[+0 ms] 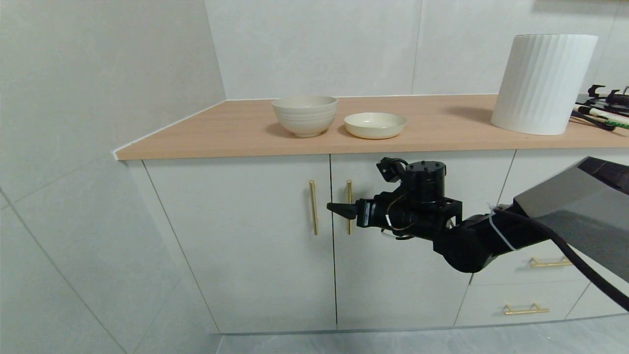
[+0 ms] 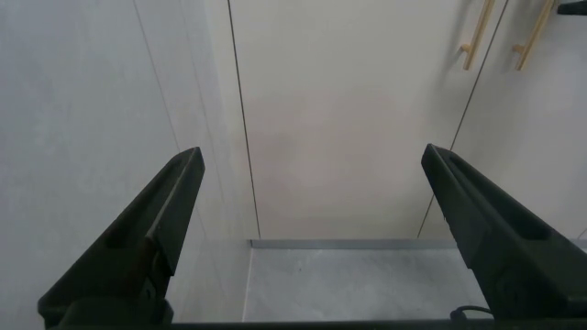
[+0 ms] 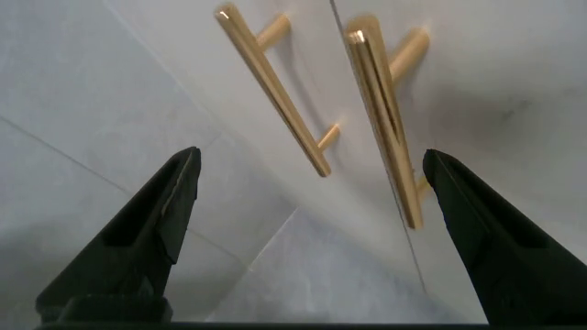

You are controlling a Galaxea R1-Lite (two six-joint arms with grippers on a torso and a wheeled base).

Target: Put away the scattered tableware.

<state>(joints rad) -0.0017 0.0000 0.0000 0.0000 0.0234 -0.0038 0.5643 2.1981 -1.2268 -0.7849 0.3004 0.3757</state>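
1 cream ribbed bowl [image 1: 304, 114] & 1 shallow cream dish [image 1: 374, 125], just beside each other on wood surface [image 1: 221, 132]. R hand [image 3: 310, 156] spread, near 2 gold cabinet handles [image 1: 313, 206]. L hand [image 2: 312, 170] spread too.

Wooden tabletop [image 1: 221, 132]: bowl [image 1: 304, 114] just beside shallow dish [image 1: 374, 125]; ribbed white canister [image 1: 543, 81] far right, utensils [image 1: 602, 115] beyond.

Directly in front of my right gripper [image 1: 342, 210] are two pale cabinet doors [image 1: 245, 246] with upright brass handles [image 1: 313, 206]. Above it runs a wooden countertop [image 1: 442, 123], backed by a wall [image 1: 319, 44] of large light tiles. To its right are drawers [image 1: 540, 287] with brass pulls [image 1: 526, 309]. Below it is a grey floor [image 1: 393, 341].
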